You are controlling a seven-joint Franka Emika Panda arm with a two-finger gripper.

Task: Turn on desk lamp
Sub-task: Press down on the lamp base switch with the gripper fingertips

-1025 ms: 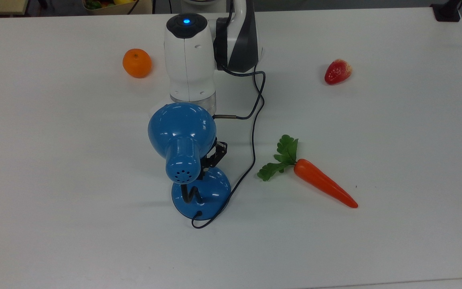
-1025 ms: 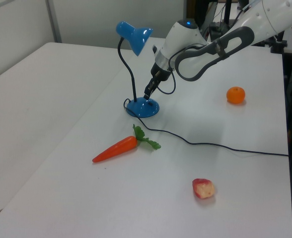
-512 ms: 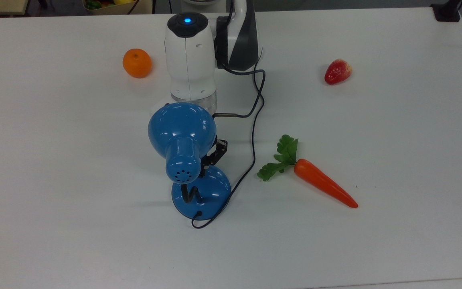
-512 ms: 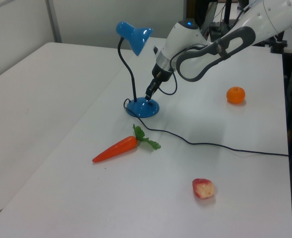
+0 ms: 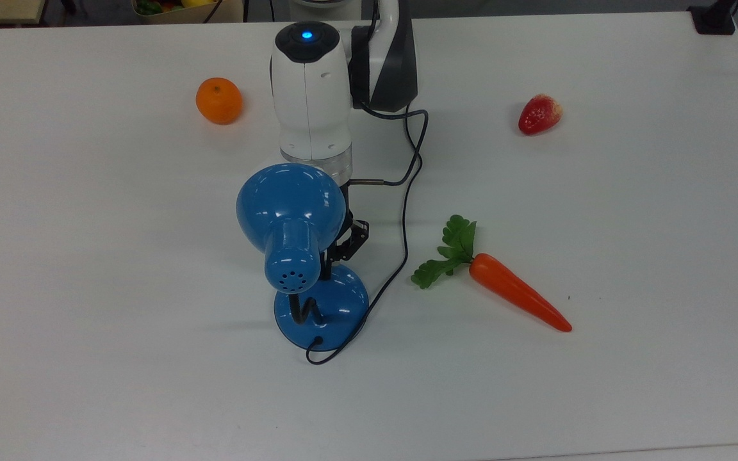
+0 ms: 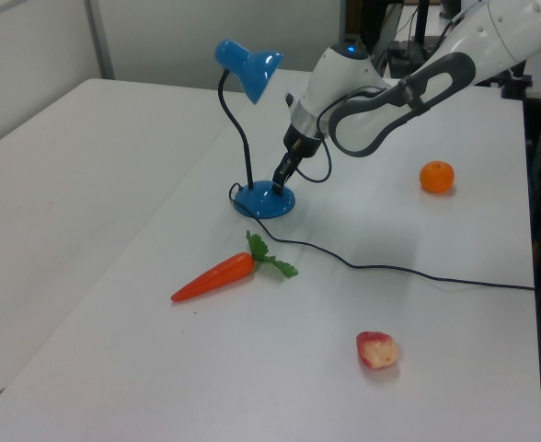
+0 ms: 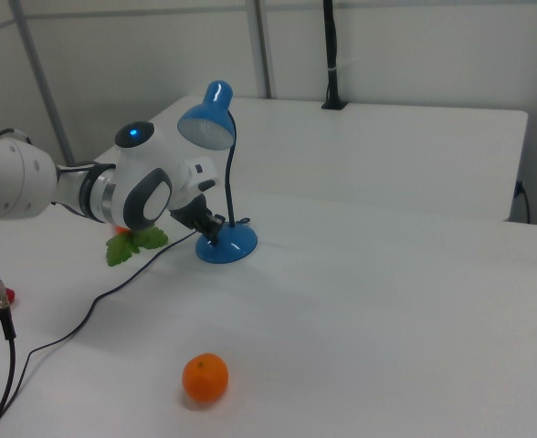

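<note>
Though the tool has reached the lamp's foot: the shade shows no glow, so the job reads as unfinished.
Progress: the approach looks done; the press on whatever switch sits on the base is, by my judgement, what remains.
Desk lamp (image 6: 249, 129): stands upright on the white counter (image 5: 631, 230), its round blue base directly under the tool's tip, its black neck rising just beside the tool, its bell shade overhead and facing the arm's side.
Tool (image 6: 278, 179): angled steeply down at the rim of the base on the arm's side, touching it or a hair above; I cannot tell which.
Tool state: the tool is closed.
Arm (image 5: 310, 96): the white wrist housing with a lit blue dot sits above and behind the tool; in the left view the forearm reaches in from the left view's right and bends down to the base.
Cord (image 5: 401, 243): leaves the base on the side away from the tool, loops round and runs past the tool toward the arm.
Carrot (image 5: 516, 291): well apart from the tool, beyond the cord.
Orange (image 5: 218, 100): well apart, back beside the arm's wrist housing.
Strawberry (image 5: 539, 114): far off, the farthest thing from the tool.
Risk: a slanted push on a light base may, I judge, slide the lamp rather than work the switch.
</note>
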